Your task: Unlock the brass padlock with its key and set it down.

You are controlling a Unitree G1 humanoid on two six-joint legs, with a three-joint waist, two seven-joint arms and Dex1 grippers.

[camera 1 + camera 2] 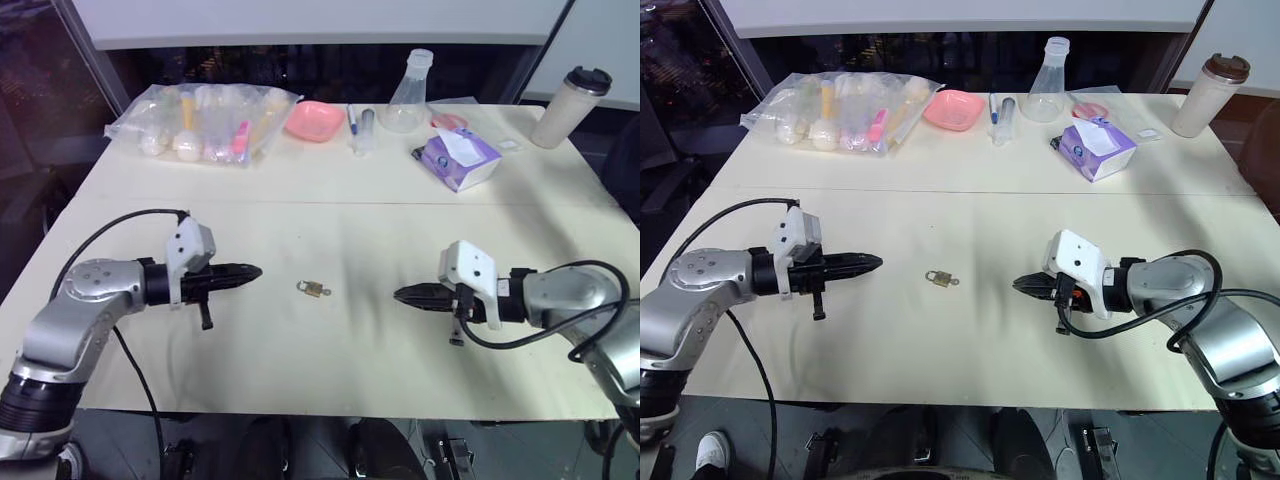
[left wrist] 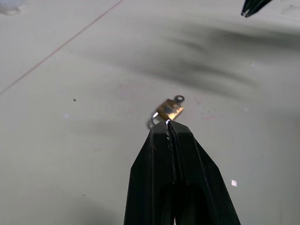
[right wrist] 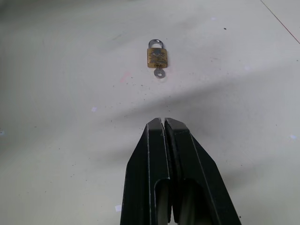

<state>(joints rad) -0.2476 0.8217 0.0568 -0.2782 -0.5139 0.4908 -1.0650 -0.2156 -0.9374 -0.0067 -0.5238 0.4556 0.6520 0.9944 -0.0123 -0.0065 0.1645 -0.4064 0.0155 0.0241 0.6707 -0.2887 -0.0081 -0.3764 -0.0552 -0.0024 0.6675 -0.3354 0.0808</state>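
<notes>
The brass padlock (image 1: 312, 289) lies flat on the cream table (image 1: 320, 340), midway between my two arms, its thin silvery shackle toward my left arm. Its small silver key (image 3: 159, 73) sticks out of the bottom of the body, toward my right arm. My left gripper (image 1: 256, 271) hovers to the left of the padlock, shut and empty, tips aimed at it. My right gripper (image 1: 398, 294) hovers to the right, also shut and empty, pointing at the padlock from the other side. In the left wrist view the padlock (image 2: 169, 109) sits just past the shut fingertips (image 2: 167, 125).
At the far side of the table lie a clear bag of small items (image 1: 200, 122), a pink dish (image 1: 315, 120), a syringe (image 1: 352, 125), a plastic flask (image 1: 408, 95), a purple wipes pack (image 1: 458, 158) and a lidded cup (image 1: 570, 108). Black cables trail from both wrists.
</notes>
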